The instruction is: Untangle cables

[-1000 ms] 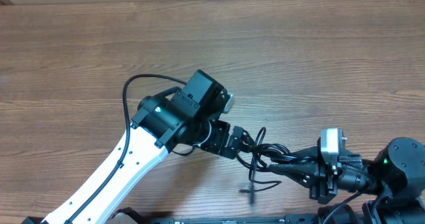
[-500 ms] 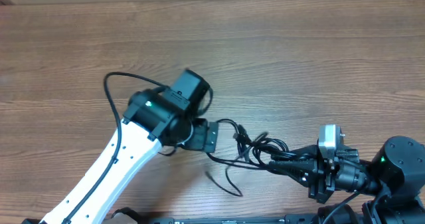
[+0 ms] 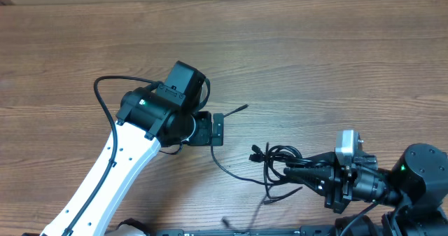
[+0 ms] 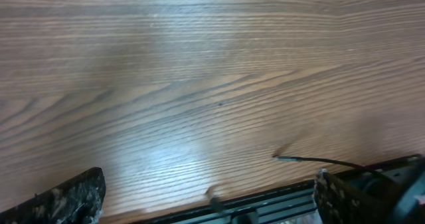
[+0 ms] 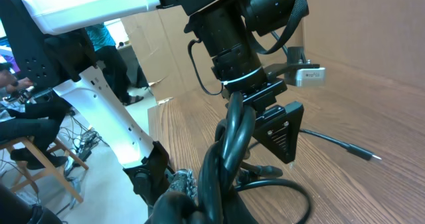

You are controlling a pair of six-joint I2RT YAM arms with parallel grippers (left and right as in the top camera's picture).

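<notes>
The cables [image 3: 278, 159] are thin black cords, bunched in a small knot at the lower right of the table. My right gripper [image 3: 297, 173] is shut on this bundle; in the right wrist view the cords [image 5: 232, 144] rise thick and close from my right gripper [image 5: 219, 201]. One loose strand [image 3: 227, 168] curves from the bundle up to my left gripper [image 3: 218, 129], and its plug end [image 3: 240, 108] sticks out beyond. My left gripper [image 4: 209, 197] is open wide, with nothing between the jaws. That strand [image 4: 319, 161] passes by its right finger [image 4: 352, 197].
The wooden table [image 3: 315, 54] stretches behind and to both sides. Its front edge [image 4: 265, 199] lies just below my left gripper. The left arm's own thick black cable [image 3: 105, 89] loops at the left. A loose cable end swings in the air by the front edge.
My left arm has moved left and back, drawing one strand out of the bundle. That strand now lies slack in a long curve. The right gripper has kept its hold.
</notes>
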